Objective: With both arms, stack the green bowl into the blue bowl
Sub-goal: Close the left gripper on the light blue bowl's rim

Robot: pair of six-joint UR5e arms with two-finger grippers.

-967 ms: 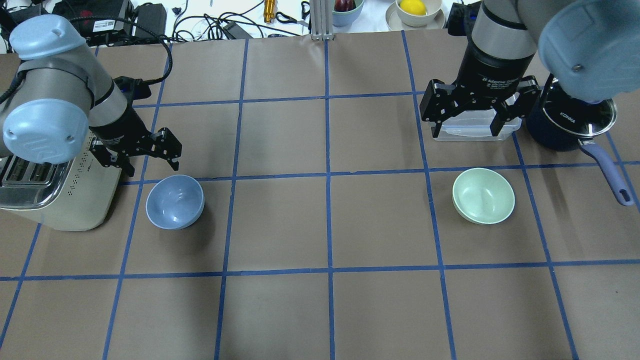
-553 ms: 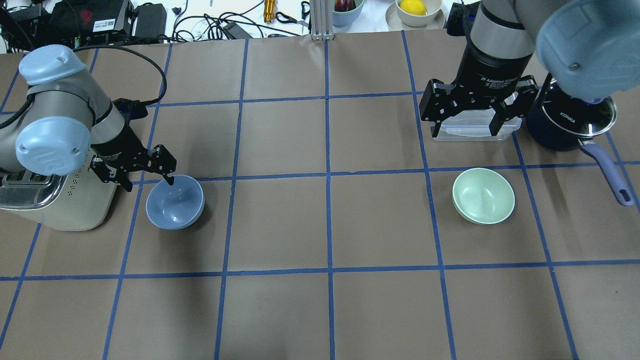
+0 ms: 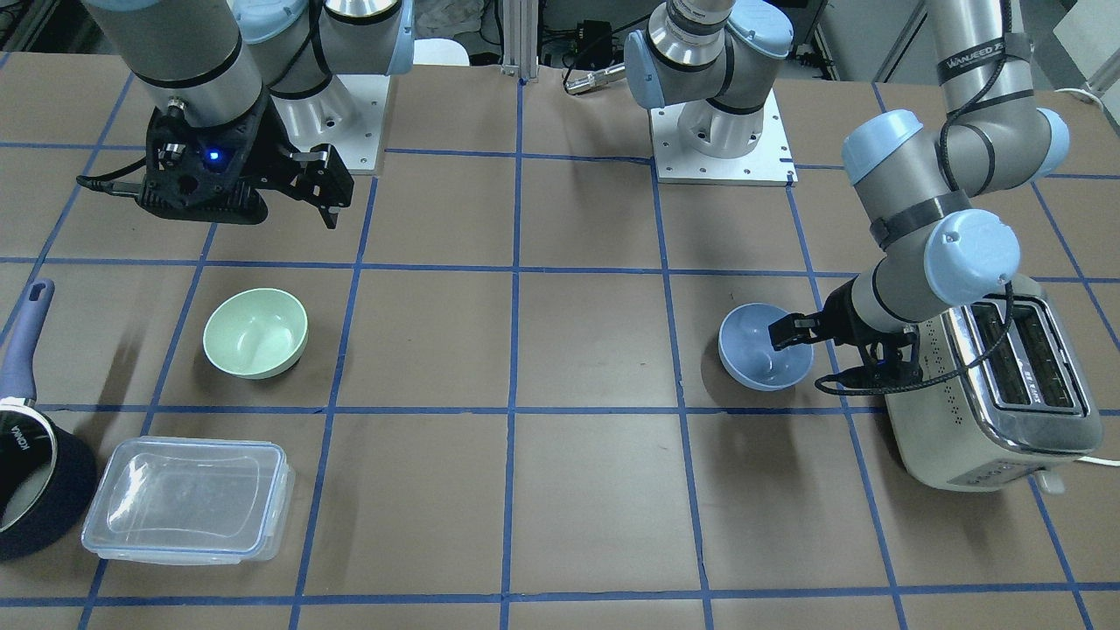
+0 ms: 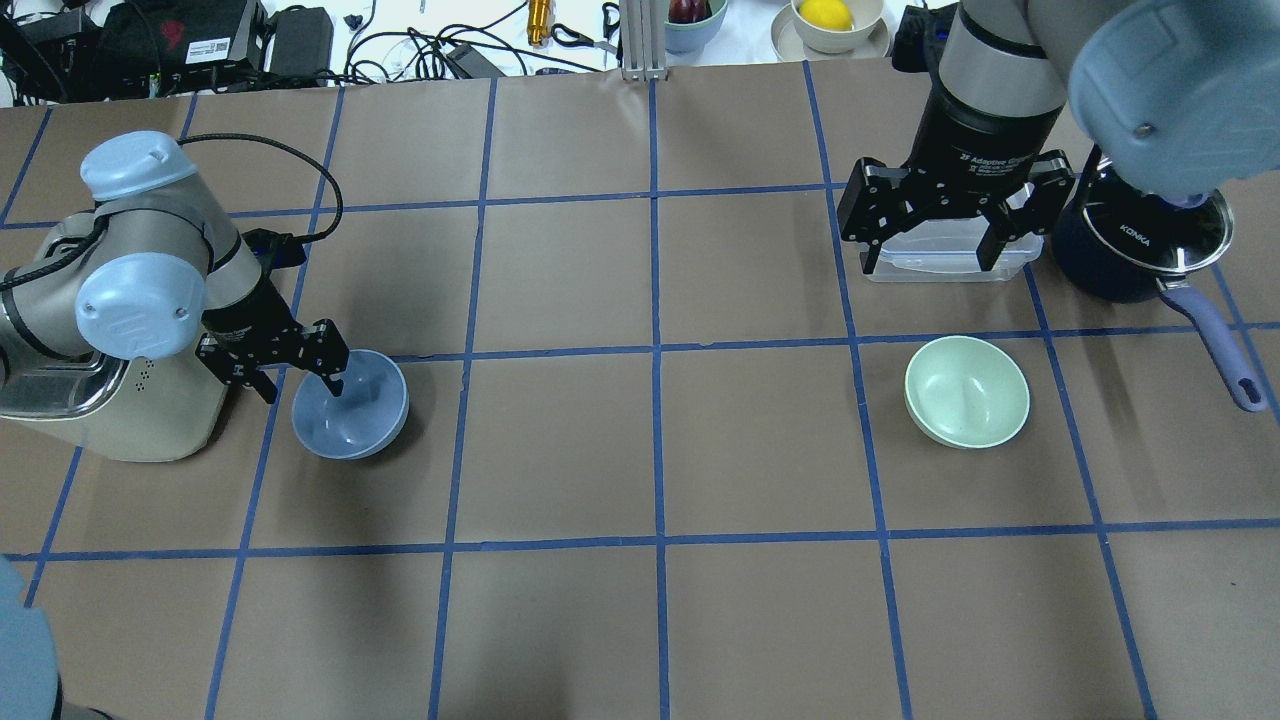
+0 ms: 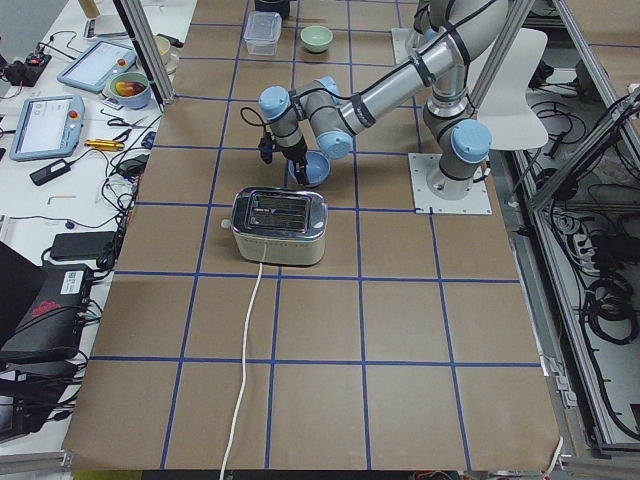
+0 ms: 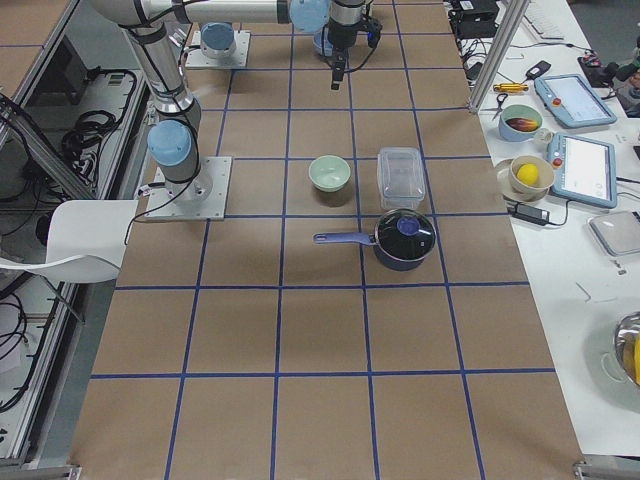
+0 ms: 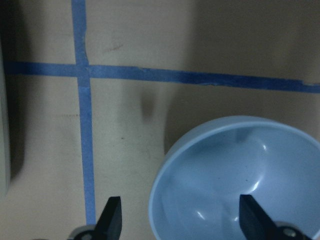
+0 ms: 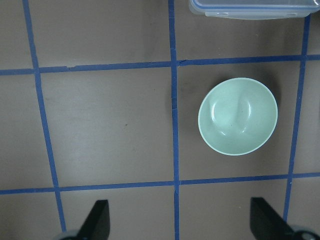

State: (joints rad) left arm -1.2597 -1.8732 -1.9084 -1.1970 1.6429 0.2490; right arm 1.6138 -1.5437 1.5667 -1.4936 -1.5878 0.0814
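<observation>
L gripper [image 3: 801, 342] w/ one finger in blue bowl [image 3: 751, 357], by toaster [image 3: 997, 416]; green bowl [image 3: 255, 333] well apart.

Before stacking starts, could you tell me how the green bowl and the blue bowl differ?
The green bowl is mint, the blue bowl periwinkle. The open left gripper straddles the blue bowl's rim, one finger inside; the green bowl stands untouched, the open right gripper away from it. The blue bowl sits by the toaster, the green bowl by a clear container. Both are upright and empty.
</observation>
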